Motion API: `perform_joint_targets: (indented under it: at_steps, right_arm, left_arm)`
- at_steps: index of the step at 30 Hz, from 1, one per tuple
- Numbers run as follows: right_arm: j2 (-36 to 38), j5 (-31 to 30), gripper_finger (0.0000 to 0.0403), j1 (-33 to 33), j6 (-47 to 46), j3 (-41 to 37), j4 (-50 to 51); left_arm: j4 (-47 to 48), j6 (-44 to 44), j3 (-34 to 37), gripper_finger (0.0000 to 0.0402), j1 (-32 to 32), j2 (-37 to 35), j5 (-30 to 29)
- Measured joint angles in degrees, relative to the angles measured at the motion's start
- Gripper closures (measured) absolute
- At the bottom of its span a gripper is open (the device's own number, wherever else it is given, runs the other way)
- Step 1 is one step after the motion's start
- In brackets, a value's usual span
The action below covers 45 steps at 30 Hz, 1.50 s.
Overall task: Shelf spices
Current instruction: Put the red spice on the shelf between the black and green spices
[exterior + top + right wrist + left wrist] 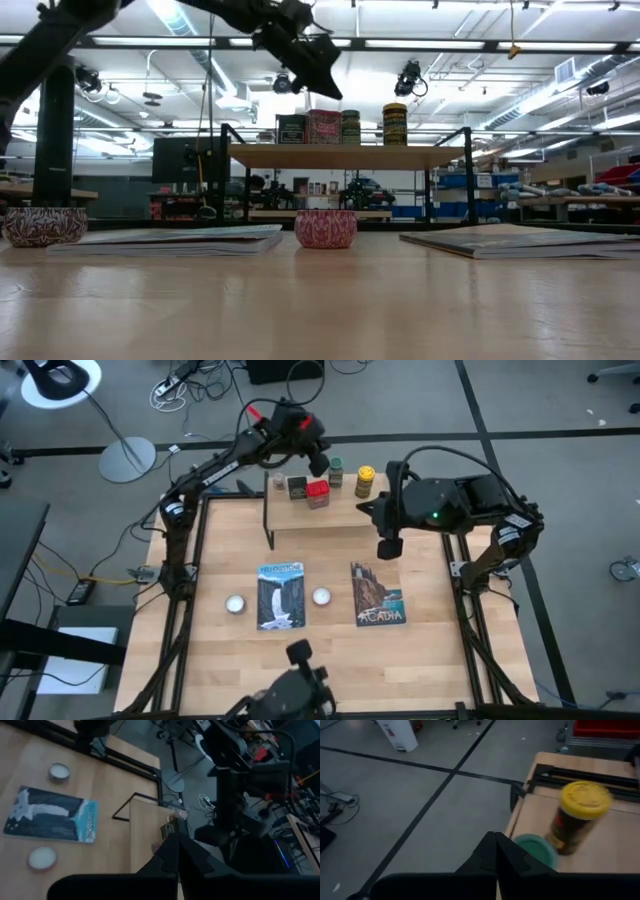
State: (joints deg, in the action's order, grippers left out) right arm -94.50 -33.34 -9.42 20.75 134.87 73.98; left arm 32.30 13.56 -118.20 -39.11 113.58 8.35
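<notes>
The shelf [300,515] stands at the table's far edge. On its board stand a tiny brown jar [277,482], a dark square tin [297,487], a red tin [318,493], a green jar [336,470] and a yellow-capped jar [365,480]. My left gripper [320,460] hangs shut and empty just above the green jar [535,849], clear of the jars in the low view [325,75]. My right gripper [388,547] is shut and empty over the table, near the shelf's right end.
Two flat picture books [280,595] [377,593] lie in the middle of the table. Two small white round things [235,603] [321,596] rest beside the left book. The black table frame [190,560] runs along the sides.
</notes>
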Motion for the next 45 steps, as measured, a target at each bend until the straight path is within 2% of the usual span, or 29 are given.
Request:
perform_joint_targets:
  at_steps: [6,12,20,25,38,45]
  right_arm:
    - [0.1,0.0,0.0403,-1.7,-0.1,0.0,1.2]
    - [0.1,0.0,0.0403,-1.8,-0.1,0.0,1.6]
    - [0.1,0.0,0.0403,-1.8,-0.2,0.0,2.0]
    - [0.1,0.0,0.0403,-1.8,-0.3,0.0,2.0]
    - [0.1,0.0,0.0403,-2.9,-1.7,0.0,2.1]
    - [0.1,0.0,0.0403,-3.3,-1.7,0.0,2.6]
  left_arm:
    - [-0.8,-1.0,-0.2,0.0401,-1.6,2.9,-0.7]
    - [-1.1,-2.4,-0.2,0.0401,-2.3,4.7,1.3]
    - [-0.8,-2.4,-0.2,0.0401,-2.6,5.0,1.5]
    - [0.1,-2.4,-0.2,0.0401,-2.6,5.1,4.3]
    - [-0.3,-2.6,-0.1,0.0401,-2.4,8.3,5.0]
    - [-1.3,-3.3,-0.1,0.0401,-2.4,8.3,10.0]
